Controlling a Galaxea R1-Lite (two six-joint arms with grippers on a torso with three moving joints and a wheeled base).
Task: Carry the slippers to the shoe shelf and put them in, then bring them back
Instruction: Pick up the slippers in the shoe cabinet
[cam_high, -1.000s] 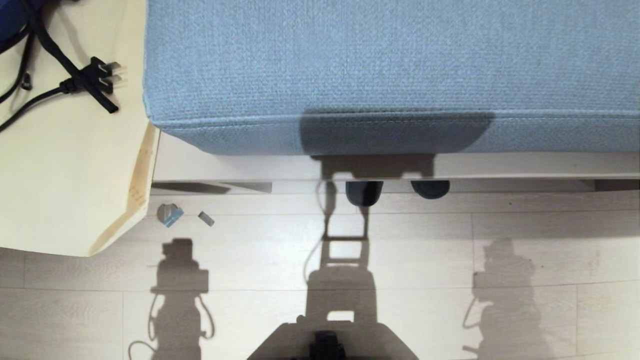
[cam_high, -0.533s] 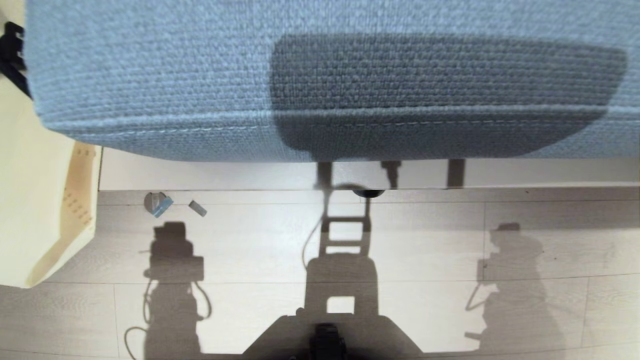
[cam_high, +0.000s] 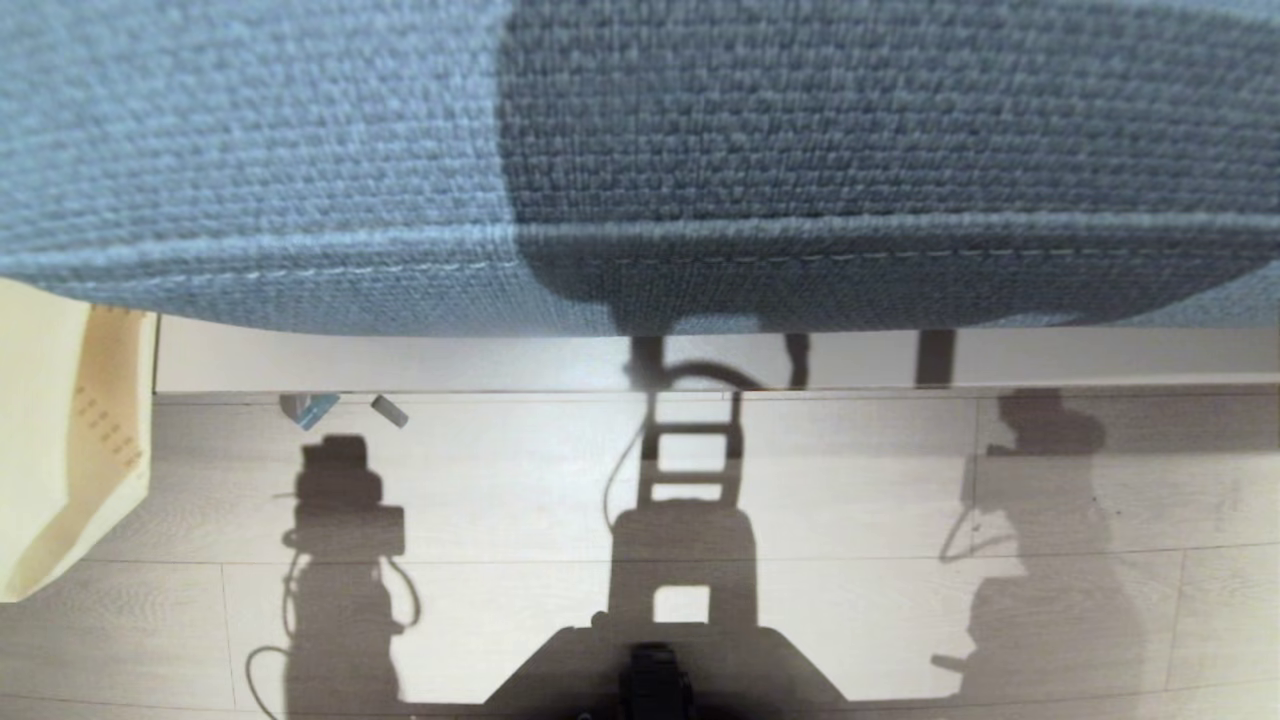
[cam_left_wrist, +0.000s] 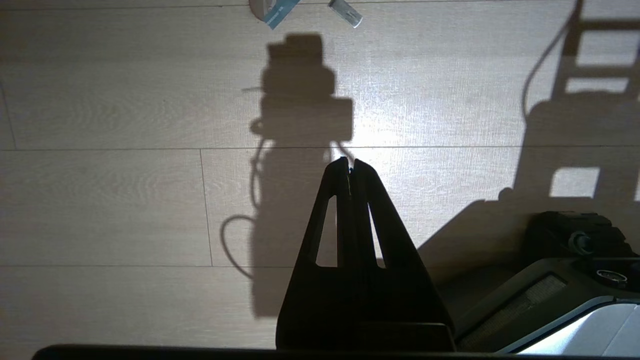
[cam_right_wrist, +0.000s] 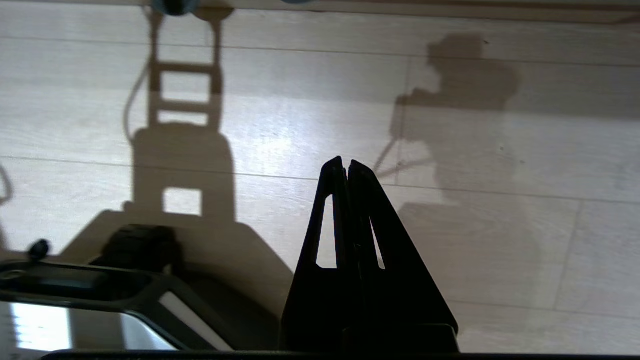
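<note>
Cushion (cam_high: 300, 150) fills upper view; small scraps (cam_high: 310, 408) lie on floor (cam_high: 500, 500).

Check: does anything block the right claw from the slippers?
Nothing visible: only bare floor lies between the shut right claw and the slipper toes peeking under the bench. The blue cushion hides them from the head view.

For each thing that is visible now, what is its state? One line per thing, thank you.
Left tool: shut, empty, over the floor.
Right tool: shut, empty, over the floor.
Slippers: only a dark toe shows in the right wrist view, at the shelf's edge; hidden in the head view.
Cushion: lying flat on its board.
Scraps: loose on the floor.
</note>
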